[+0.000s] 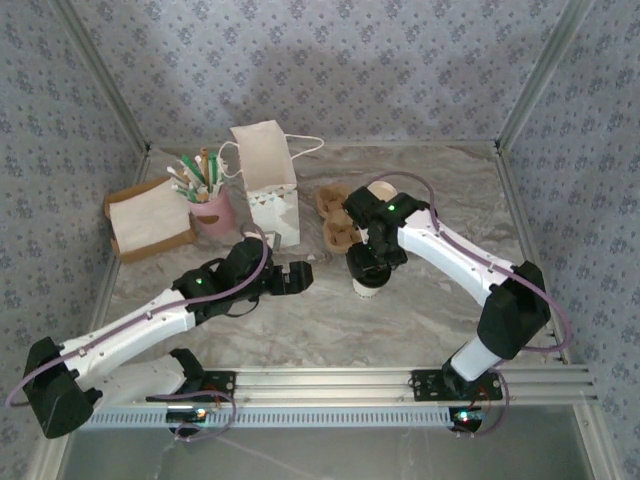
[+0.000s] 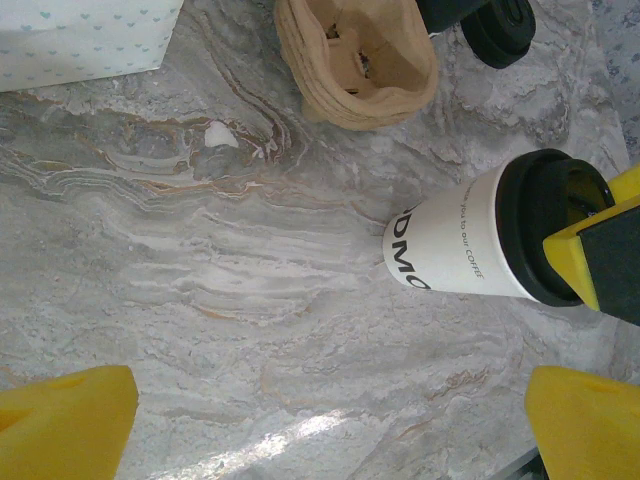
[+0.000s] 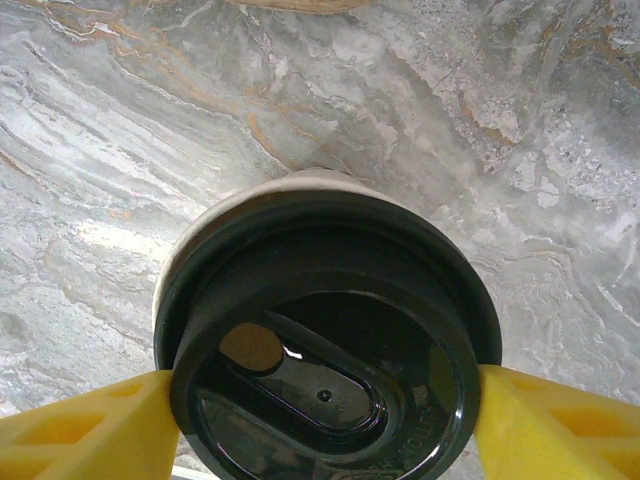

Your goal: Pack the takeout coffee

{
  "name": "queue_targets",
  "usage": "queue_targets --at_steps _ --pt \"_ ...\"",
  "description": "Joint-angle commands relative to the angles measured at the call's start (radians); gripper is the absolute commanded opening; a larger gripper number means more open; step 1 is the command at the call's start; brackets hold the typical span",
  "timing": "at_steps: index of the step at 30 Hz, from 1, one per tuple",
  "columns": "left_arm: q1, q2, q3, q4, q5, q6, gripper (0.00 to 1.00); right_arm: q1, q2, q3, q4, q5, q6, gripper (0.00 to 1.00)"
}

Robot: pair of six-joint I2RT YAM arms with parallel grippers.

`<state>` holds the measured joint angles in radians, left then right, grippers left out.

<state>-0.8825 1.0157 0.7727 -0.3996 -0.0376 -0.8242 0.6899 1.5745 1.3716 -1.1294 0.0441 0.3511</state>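
Right wrist view: right gripper (image 3: 322,425) clasps the coffee (image 3: 320,330) by its lid, upright on the table (image 1: 420,310) at four o'clock from the bag (image 1: 266,178), packing not yet done; left gripper (image 1: 292,276) gapes empty.

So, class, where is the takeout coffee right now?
In the top view the takeout coffee stands just right of centre on the marble table, nearer the arms than the brown cup carrier, with the right gripper closed around its lid.
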Motion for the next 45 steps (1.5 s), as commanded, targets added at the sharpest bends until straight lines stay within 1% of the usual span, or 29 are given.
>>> queue_targets --at_steps 1,12,24,45 --pt "0.005 0.005 -0.005 0.026 0.016 0.001 1.0 0.009 0.01 -0.008 -0.006 0.0 0.012 0.75" --pt "0.005 0.007 -0.004 0.029 0.018 0.002 0.99 0.013 0.001 0.006 -0.002 0.007 0.014 0.75" --pt "0.004 0.011 -0.006 0.032 0.019 0.001 0.99 0.016 0.019 -0.008 0.012 -0.007 0.013 0.75" --pt "0.005 0.024 -0.006 0.047 0.029 0.002 0.99 0.019 0.009 -0.037 0.0 -0.012 0.014 0.75"
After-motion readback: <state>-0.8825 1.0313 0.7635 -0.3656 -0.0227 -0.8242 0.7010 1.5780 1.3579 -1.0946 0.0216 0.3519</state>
